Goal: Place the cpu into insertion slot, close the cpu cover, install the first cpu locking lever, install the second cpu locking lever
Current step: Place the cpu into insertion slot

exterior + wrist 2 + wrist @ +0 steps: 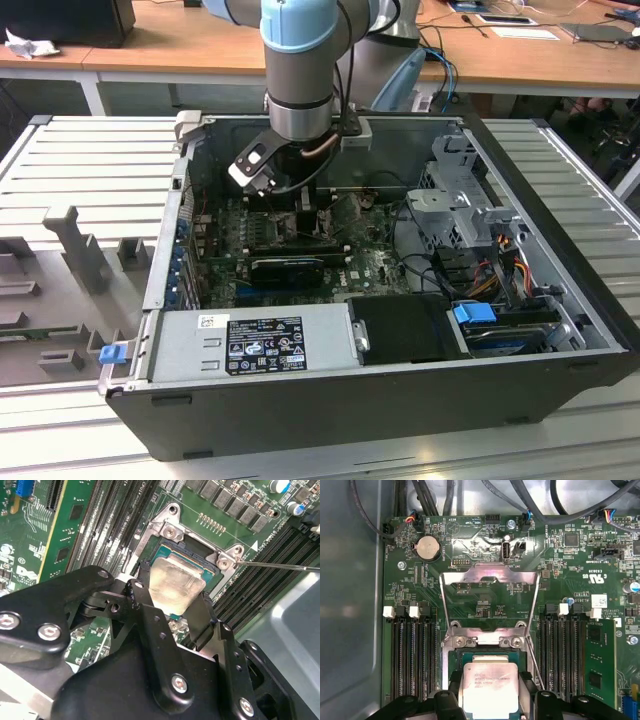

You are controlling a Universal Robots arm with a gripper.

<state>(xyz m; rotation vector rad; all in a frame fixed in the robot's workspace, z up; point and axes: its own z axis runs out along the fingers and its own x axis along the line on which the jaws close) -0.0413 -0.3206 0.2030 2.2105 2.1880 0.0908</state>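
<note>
The tool (174,591) is closed on the cpu (177,582), its two black fingers (202,615) being pressed against opposite edges of the pale square chip in both wrist views. The cpu is thus held directly between the fingertips and is seen over the insertion slot (196,545), whose dark recess and silvery rim are left exposed along the edges not covered by the chip; whether it is fully seated cannot be told. Just beyond the slot, in the first wrist view, the cover (490,574) is raised open on its hinge, and the green motherboard (470,542) is visible through its large square opening. A thin metal rod (280,566) is stretched out from one corner of the slot. Long black memory slots (412,655) are ranged on either side, and a coin battery (427,548) is set farther off. In the exterior view, the arm (300,60) is lowered into an open computer case (400,400) laid on a ribbed grey desk (90,160).
</note>
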